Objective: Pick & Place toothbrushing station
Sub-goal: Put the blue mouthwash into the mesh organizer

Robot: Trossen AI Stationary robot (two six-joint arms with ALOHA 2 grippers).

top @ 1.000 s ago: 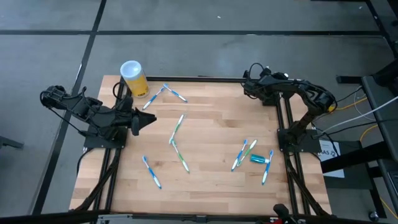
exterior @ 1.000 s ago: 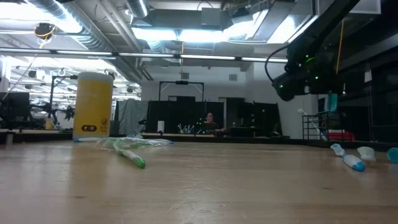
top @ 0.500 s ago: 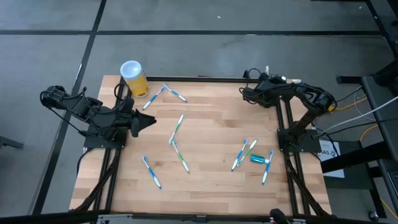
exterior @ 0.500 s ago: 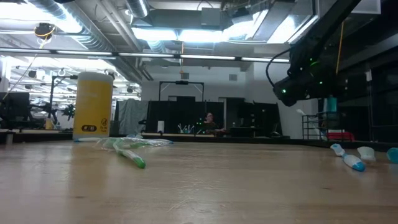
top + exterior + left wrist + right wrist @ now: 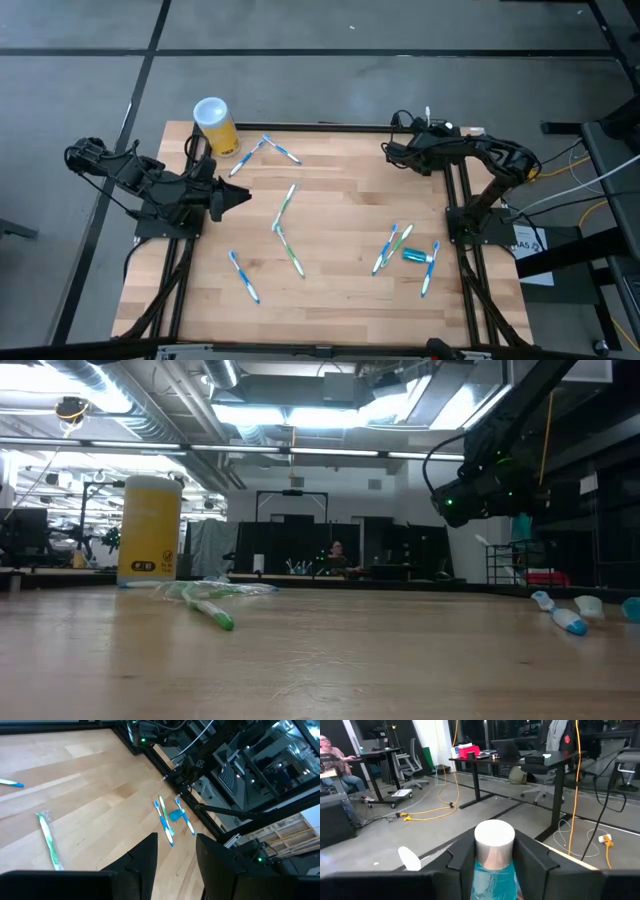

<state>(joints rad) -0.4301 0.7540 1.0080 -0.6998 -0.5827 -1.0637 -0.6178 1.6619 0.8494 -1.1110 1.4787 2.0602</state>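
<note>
The toothbrushing station shows in view, but its heft and best hold can't be judged. The wooden table (image 5: 340, 210) carries a yellow cup (image 5: 216, 125) and scattered toothbrushes (image 5: 288, 235), with an open workshop beyond. The left claw (image 5: 176, 842) waits part-open and empty; the right claw (image 5: 494, 845) pinches a teal piece (image 5: 494, 870).

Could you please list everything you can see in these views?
Table: one, light wood, under both arms.
Cup: one, yellow with white lid, far left corner.
Toothbrushes: about eight, blue or green; two by the cup, two mid-table, one near left, three near right.
Small packet: one, teal, among the right-hand brushes.
Person: one, seated in the room behind.
Left gripper: open, empty, at the table's left side.
Right gripper: at the far right corner, closed on a teal item with white cap.
</note>
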